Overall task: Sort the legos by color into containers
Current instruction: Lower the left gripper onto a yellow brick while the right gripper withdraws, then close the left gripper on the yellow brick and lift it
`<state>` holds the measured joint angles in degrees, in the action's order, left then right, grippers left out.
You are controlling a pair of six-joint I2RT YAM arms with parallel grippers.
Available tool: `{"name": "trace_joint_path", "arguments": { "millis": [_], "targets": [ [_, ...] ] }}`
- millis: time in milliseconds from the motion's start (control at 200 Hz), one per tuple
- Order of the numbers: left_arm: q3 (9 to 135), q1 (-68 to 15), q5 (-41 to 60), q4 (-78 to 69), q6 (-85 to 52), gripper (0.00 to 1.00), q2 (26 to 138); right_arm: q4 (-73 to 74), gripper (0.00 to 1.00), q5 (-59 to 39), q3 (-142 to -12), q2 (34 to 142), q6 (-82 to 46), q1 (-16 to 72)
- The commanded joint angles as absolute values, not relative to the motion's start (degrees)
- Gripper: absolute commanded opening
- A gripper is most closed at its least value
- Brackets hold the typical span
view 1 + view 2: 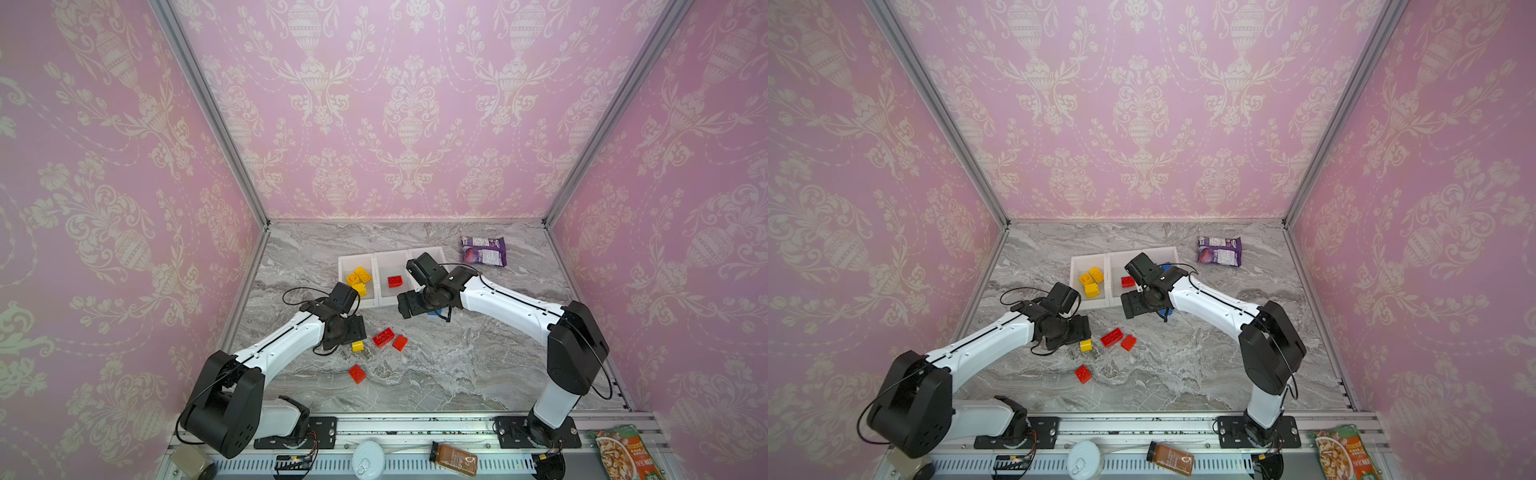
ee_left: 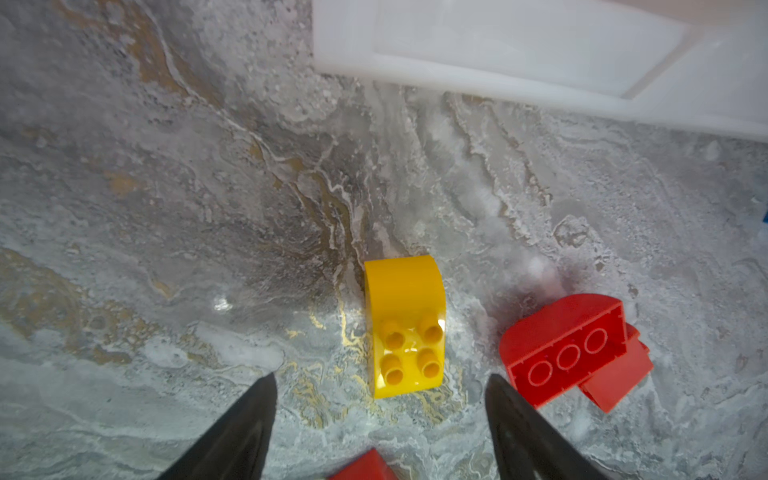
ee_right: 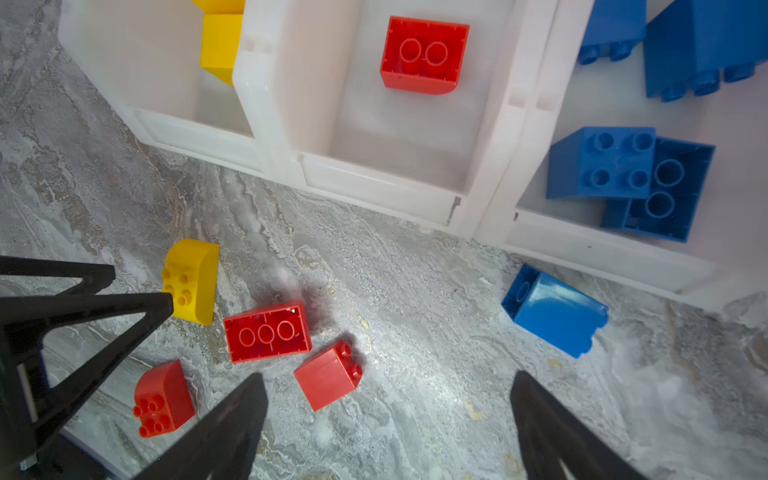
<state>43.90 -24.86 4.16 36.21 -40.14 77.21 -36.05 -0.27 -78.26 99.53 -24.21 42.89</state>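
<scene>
**Left claw**: jaws wide and empty, held low over the marble worktop. A yellow brick with one curved face lies on the worktop just ahead of the fingertips. Its four studs face the claw, and there is a clear gap on either side, so neither finger touches it. In both top views this brick sits just beside the claw body.

**Loose red bricks:** a red oblong brick lies just beside the yellow one, its hollow underside with three rings exposed. A red square brick lies close against it on the far side. A third, round-edged red brick lies apart from the others, nearer the robot's base.

**Right claw**: jaws also spread wide with nothing between them, above bare worktop in front of the containers.

**Loose blue brick**: on the worktop just beside the front wall of the right-hand bin.

**Containers:** three white bins stand joined in a row. The left bin holds yellow bricks, the middle bin holds a single red brick lying underside up, and the right bin holds several blue bricks.

**Purple packet**: beyond the right end of the row, apart from it.
</scene>
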Motion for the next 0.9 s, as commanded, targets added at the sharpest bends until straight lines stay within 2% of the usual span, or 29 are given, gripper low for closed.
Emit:
{"name": "trace_joint_path", "arguments": {
  "millis": [0,305,896],
  "targets": [
    [46.20,-25.90,3.86,38.21,-40.65,0.80,78.88,-33.44,0.94,-2.57,-74.83,96.03,-25.65,42.69],
    [49.10,-27.58,2.87,37.87,-40.07,0.74,84.67,-26.44,0.97,-9.18,-63.13,89.75,-27.42,40.48],
    [50.02,-27.60,3.06,37.19,-39.30,0.59,88.83,-24.36,0.99,-9.93,-59.95,87.96,-28.12,38.67]
  ]
}}
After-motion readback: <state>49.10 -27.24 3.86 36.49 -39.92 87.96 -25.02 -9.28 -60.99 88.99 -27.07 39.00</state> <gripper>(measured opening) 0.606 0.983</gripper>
